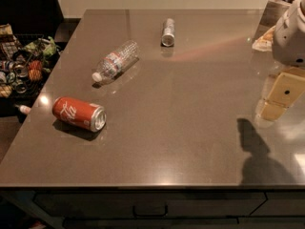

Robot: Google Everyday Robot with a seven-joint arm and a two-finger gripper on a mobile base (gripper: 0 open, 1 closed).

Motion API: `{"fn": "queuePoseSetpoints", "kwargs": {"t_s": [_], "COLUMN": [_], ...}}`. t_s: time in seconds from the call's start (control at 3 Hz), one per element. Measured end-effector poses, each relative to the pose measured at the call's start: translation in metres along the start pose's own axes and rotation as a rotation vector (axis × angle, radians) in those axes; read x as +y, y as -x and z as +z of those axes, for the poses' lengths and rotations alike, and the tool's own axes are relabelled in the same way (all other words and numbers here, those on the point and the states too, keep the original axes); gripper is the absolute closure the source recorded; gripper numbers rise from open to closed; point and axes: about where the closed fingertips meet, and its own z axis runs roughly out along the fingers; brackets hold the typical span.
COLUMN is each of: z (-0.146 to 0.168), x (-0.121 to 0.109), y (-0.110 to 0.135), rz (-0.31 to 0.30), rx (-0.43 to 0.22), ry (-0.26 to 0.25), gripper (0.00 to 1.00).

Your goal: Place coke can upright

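**Coke can lies flat, gripper well away from it**

Your gripper hangs at the far right edge of the view, above the table and well apart from the coke can, with nothing visibly in its hold. Whether it is open or clenched cannot be told from here.

The coke can lies on its side near the table's front-left corner. Its silver top faces the front and right, and its red body runs back toward the left edge. Nothing touches it.

Behind the coke can and a little to its right lies a clear plastic bottle, also on its side. Farther back again is a slim silver can. Left of the coke can, off the table, sits a basket of clutter.

The step in hand looks like the reach. Bring the gripper across the bare tabletop in front of the bottle, not over it. Line the jaws across the can's round body near its middle. It will likely roll if nudged, so come down square and close gently before you tip it up.
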Motion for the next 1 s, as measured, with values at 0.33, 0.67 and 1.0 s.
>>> {"fn": "queuePoseSetpoints", "kwargs": {"t_s": [0.33,0.67,1.0], "z": [-0.001,-0.002,-0.001], "x": [0.000,0.000,0.007], "y": [0.001,0.002,0.034], "rz": [0.000,-0.001,-0.012], "rx": [-0.002,-0.006,-0.047], "ry": [0.002,0.005,0.063], "gripper": [0.00,0.00,0.00]}}
